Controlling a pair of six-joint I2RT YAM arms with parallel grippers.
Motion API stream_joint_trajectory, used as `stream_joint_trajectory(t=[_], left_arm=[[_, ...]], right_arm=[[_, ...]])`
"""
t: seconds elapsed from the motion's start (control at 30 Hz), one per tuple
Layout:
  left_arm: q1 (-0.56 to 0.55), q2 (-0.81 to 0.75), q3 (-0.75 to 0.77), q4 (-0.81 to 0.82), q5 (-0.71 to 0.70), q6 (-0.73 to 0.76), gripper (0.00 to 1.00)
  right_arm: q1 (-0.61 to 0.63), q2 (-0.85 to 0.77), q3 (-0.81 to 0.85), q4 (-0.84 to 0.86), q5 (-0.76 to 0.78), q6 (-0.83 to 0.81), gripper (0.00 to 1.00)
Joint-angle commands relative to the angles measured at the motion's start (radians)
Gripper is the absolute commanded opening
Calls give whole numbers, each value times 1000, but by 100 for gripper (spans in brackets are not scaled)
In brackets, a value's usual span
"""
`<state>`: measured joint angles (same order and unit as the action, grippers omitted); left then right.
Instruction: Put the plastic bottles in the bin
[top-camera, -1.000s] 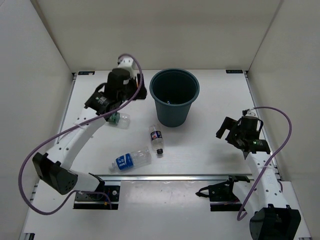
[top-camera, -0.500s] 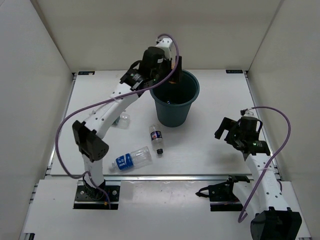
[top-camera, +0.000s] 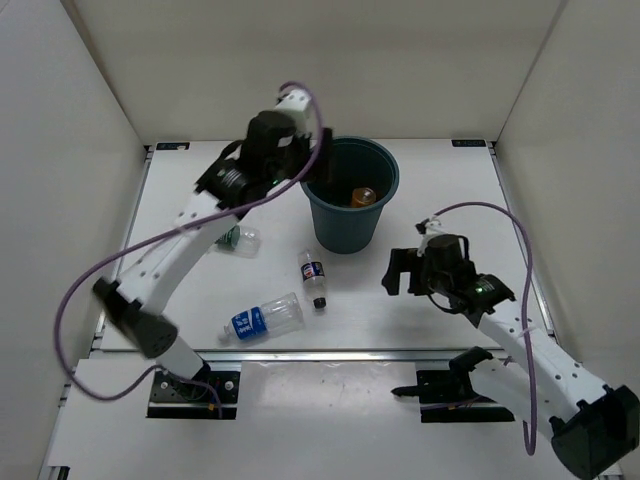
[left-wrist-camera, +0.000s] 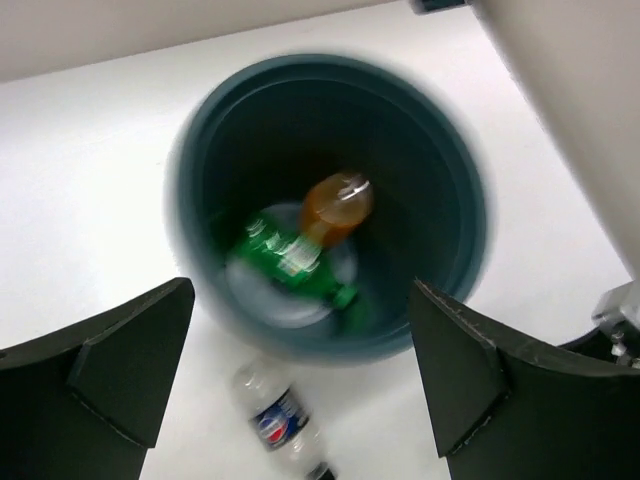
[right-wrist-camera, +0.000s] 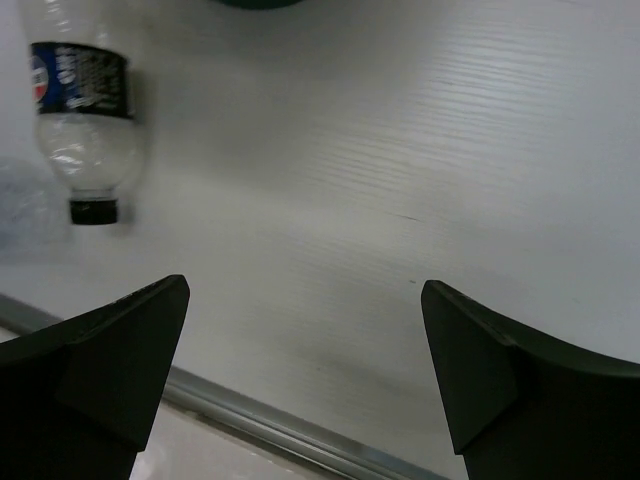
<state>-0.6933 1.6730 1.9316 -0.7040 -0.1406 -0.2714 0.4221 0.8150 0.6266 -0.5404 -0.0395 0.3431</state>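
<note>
The bin (top-camera: 345, 228) stands upper centre, orange bottle (top-camera: 362, 196) and green bottle (left-wrist-camera: 295, 262) inside; left fingers (left-wrist-camera: 100, 380) apart, empty, above it; right fingers (right-wrist-camera: 100, 360) apart over the desk (top-camera: 440, 200); dark-labelled bottle (top-camera: 314, 278) lies at centre.

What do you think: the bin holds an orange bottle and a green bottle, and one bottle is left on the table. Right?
No. The top view shows three left on the table: the green-label bottle, the dark-label bottle and the blue-label bottle.
</note>
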Motion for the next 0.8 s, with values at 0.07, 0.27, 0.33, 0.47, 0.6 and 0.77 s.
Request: stream_joint_trajectory(t=[0.07, 0.27, 0.33, 0.47, 0.6, 0.77], left_arm=[[106, -393, -498, 3, -148, -122, 99], [293, -807, -931, -199, -166, -250, 98], [301, -939, -1011, -328, -194, -305, 99], [302, -1088, -1030, -483, -217, -391, 99], [279, -1134, -973, -575, -226, -434, 98], [232, -1183, -985, -597, -211, -485, 99]], right_arm=[[222, 169, 102, 186, 73, 108, 99], [340, 422, 222, 318, 67, 125, 99], [378, 531, 274, 338, 84, 112, 99], [432, 674, 372, 353, 134, 125, 99], [513, 794, 435, 378, 211, 97, 99], [578, 859, 426, 414, 320, 135, 93]])
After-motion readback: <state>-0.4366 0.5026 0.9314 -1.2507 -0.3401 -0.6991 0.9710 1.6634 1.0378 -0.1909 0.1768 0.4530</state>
